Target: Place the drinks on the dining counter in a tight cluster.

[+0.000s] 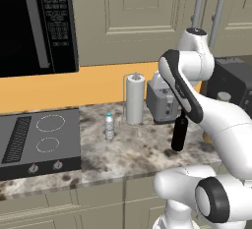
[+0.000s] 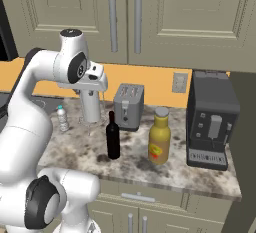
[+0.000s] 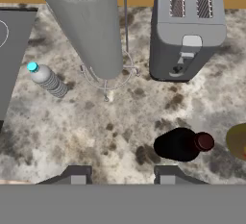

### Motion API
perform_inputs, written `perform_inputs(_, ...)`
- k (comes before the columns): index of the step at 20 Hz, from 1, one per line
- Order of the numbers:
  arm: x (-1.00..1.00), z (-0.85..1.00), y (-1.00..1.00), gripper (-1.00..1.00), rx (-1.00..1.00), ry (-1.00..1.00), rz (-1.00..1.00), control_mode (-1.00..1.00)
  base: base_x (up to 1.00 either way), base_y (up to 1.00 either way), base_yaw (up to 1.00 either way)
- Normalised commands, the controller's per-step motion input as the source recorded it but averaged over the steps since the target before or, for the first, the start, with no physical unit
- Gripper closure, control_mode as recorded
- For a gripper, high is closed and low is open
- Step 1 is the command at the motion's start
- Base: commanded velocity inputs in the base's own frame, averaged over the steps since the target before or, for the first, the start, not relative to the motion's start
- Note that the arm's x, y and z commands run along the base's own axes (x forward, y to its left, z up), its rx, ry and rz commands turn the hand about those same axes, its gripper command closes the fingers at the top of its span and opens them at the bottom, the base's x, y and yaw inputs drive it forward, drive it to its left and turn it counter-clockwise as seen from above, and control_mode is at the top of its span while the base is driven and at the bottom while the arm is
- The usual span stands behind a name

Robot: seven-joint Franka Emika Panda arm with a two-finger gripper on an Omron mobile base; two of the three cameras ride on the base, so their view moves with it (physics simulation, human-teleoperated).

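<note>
Three drinks stand upright on a speckled marble worktop beneath beige wall cabinets. The black wine bottle is near the front edge, roughly in the middle. To its right, near but not touching, stands the yellow juice bottle with a red and yellow label. The small water bottle with a blue cap is well apart to the left, close to the black stovetop.

Behind the bottles, against the orange wall, a paper towel roll stands on a wire holder, with a grey toaster just to its right. A dark coffee machine sits at the right end of the worktop. A black microwave hangs above the stovetop.

The white arm reaches over the worktop, its hand high above the surface. The gripper hangs over the front of the worktop, looking down, its two fingertips spread apart and holding nothing. From the hand, the wine bottle appears just beyond the right fingertip.
</note>
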Motion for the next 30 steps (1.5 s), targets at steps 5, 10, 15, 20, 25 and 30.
perform_inputs(5, 0.09, 0.00, -0.07, -1.00, 0.00, 0.00, 0.00, -1.00, 0.00, 0.00, 0.00)
perform_inputs(10, 0.36, 0.00, -0.11, -1.00, 0.00, 0.01, 0.00, -1.00, 0.00, 0.00, 0.00)
perform_inputs(15, 0.08, 0.03, -0.11, -1.00, -0.02, 0.00, 0.00, -1.00, 0.00, 0.00, 0.00)
perform_inputs(20, -0.01, 0.00, -0.18, -1.00, -0.06, 0.02, -0.03, -1.00, 0.00, 0.00, 0.00)
perform_inputs(25, -0.04, -0.05, -0.22, -1.00, -0.02, 0.01, -0.03, -1.00, 0.00, 0.00, 0.00)
perform_inputs(30, -0.18, -0.04, -0.32, -1.00, 0.00, -0.01, 0.00, -1.00, 0.00, 0.00, 0.00)
